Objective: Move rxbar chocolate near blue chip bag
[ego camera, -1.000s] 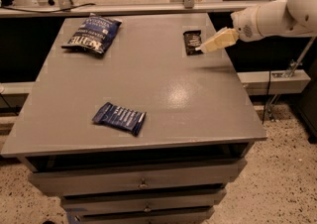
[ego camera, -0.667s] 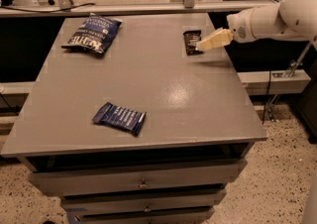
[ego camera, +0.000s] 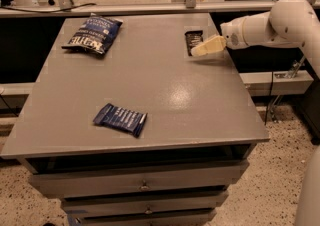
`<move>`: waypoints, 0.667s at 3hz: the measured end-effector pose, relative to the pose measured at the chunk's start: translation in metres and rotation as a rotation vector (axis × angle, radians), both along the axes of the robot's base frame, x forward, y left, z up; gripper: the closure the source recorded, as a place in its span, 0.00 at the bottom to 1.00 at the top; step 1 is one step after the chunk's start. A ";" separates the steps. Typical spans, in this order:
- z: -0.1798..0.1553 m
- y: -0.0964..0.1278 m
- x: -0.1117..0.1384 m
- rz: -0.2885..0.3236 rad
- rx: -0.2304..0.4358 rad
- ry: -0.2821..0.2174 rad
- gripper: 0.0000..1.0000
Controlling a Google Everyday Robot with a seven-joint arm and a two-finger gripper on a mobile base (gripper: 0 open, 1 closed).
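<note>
rxbar chocolate (ego camera: 192, 39) just beside end effector (ego camera: 201, 50)

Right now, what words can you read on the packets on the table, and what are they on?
"KETTLE", as far as I can tell: big white letters on the blue chip bag.
White lettering on the blue bar wrapper: too blurred to read.
Pale print on the rxbar chocolate: too small to read. The gripper is right at it, at the table edge.

**Single view: high, front, oblique**

One camera, set above the near edge of the table (ego camera: 150, 85) and tilted down toward the far rail (ego camera: 150, 7). Mid range: whole top, drawers (ego camera: 140, 182) and floor (ego camera: 270, 190) are in frame. The gripper (ego camera: 206, 47) is over the far-right of the top, with the arm (ego camera: 280, 22) at frame right.
</note>
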State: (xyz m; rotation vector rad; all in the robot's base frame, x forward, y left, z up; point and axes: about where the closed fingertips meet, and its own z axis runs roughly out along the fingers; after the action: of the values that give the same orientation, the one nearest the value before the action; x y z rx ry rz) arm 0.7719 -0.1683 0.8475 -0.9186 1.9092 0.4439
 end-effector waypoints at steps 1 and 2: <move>-0.012 0.007 0.000 0.005 0.005 0.025 0.18; -0.015 0.013 0.001 0.012 0.008 0.043 0.41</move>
State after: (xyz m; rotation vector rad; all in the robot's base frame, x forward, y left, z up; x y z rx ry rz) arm 0.7733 -0.1551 0.8326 -0.9224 1.9400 0.4820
